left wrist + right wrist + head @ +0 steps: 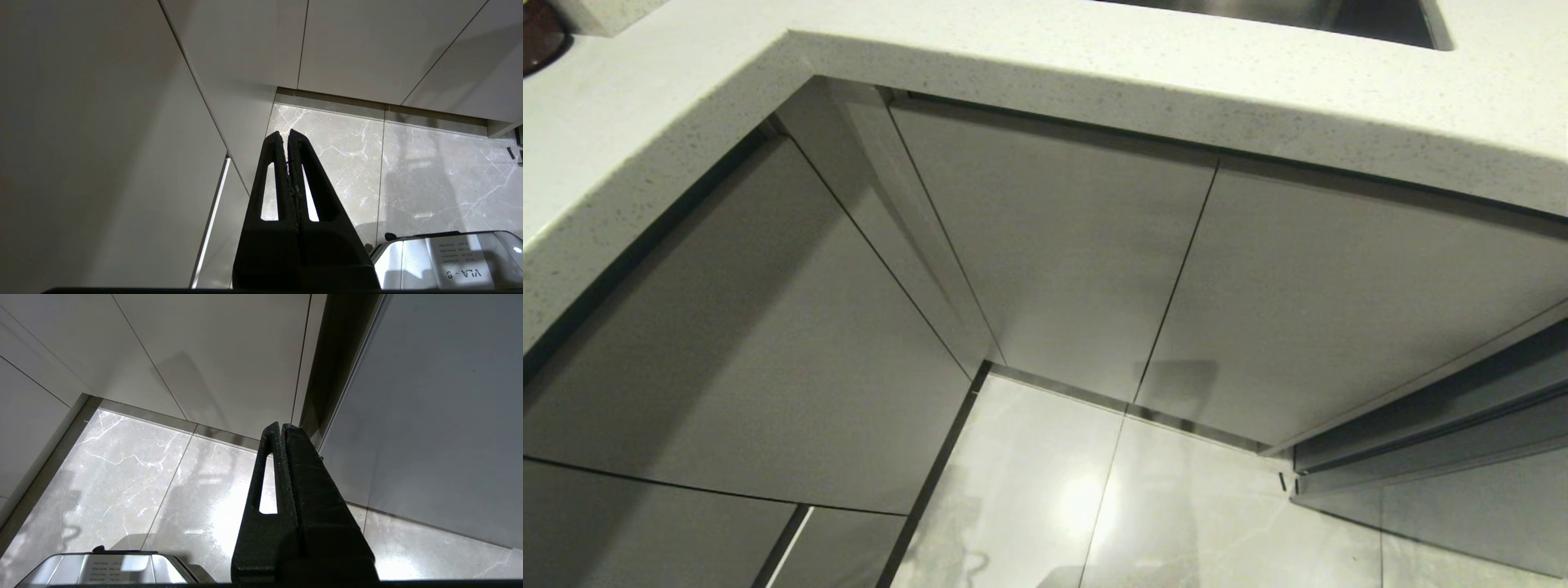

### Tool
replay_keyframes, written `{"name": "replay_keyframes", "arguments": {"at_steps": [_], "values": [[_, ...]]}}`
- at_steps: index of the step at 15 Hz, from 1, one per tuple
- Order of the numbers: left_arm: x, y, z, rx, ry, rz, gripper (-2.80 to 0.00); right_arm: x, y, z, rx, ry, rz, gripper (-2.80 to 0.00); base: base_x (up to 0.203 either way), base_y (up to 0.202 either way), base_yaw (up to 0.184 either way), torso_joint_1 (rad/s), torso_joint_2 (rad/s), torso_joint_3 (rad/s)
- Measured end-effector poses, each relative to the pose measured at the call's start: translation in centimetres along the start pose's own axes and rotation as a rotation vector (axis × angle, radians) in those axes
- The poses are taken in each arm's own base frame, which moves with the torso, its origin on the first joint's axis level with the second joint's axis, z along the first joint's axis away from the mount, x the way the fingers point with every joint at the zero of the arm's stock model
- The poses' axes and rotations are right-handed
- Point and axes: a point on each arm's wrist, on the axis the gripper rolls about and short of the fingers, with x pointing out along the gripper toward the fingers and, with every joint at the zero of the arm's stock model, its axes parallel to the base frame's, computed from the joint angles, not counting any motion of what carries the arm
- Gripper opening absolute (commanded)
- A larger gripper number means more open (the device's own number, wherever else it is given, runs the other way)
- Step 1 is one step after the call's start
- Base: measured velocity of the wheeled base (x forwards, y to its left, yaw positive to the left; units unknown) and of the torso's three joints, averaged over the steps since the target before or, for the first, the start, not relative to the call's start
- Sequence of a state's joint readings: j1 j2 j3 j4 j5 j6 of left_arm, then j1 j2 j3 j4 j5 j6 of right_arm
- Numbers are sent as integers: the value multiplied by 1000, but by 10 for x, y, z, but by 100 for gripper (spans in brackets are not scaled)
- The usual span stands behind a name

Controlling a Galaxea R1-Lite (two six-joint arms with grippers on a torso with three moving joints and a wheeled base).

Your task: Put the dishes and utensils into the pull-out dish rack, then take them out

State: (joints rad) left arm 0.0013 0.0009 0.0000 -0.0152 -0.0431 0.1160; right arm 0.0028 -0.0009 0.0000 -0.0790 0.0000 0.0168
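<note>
Drawer fronts [1054, 245]: all flush | left end effector [285, 136]: fingers together, empty; right end effector [282, 428]: same, over floor [122, 477]

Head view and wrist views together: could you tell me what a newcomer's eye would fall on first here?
Probably the pale speckled countertop wrapping a corner across the top of the head view, with closed grey cabinet fronts below it. Next, the left gripper and right gripper, each shut on nothing, pointing toward the glossy marble floor.
</note>
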Motion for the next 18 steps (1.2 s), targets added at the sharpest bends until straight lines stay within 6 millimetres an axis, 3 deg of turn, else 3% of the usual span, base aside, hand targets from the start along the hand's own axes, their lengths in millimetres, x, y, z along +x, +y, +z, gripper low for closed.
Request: {"name": "replay_keyframes", "arguments": {"at_steps": [9, 18], "values": [[0, 0, 0, 4, 1, -3, -280, 0, 0, 0, 0, 0, 0, -280, 0, 0, 0, 1, 0, 10], [0, 0, -1, -5, 8, -8, -280, 0, 0, 0, 0, 0, 0, -280, 0, 0, 0, 2, 3, 188]]}}
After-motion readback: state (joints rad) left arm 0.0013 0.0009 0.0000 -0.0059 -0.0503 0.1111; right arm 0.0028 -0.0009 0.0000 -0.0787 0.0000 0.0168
